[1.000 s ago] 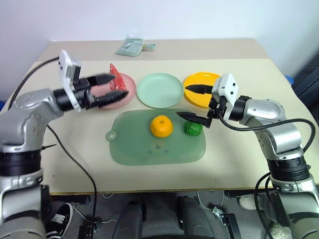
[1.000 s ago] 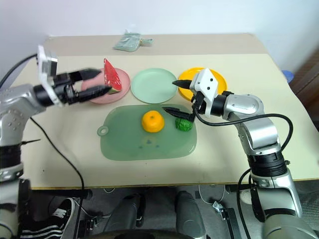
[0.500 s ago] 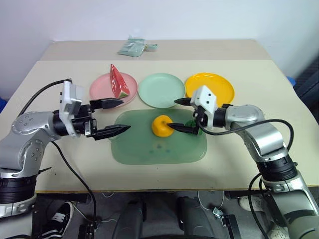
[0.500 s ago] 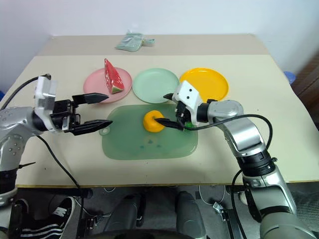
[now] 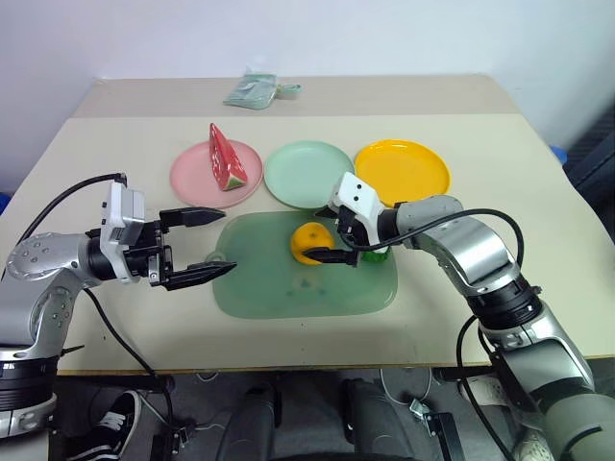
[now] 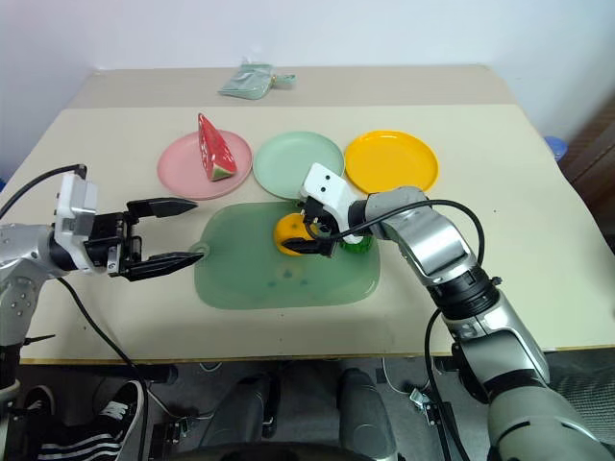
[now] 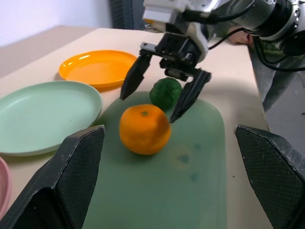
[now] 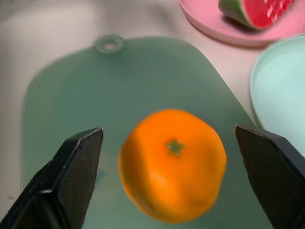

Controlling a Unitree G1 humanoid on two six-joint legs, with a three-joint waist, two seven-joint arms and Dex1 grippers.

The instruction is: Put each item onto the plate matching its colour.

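Mat (image 5: 288, 288), green ball (image 5: 377, 254) half-hidden.

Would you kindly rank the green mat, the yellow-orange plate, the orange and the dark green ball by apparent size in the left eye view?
Largest to smallest:
1. green mat
2. yellow-orange plate
3. orange
4. dark green ball, partly hidden by the right gripper

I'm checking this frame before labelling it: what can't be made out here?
- Bumpy dark green ball: in the eye views the right gripper and its wrist cover most of it; whether it touches the orange is unclear.
- Pouch at the table's far edge: too small to show detail.
- Watermelon wedge: cut off by the right wrist view's edge.
- Pink plate: only a sliver at the left wrist view's edge.
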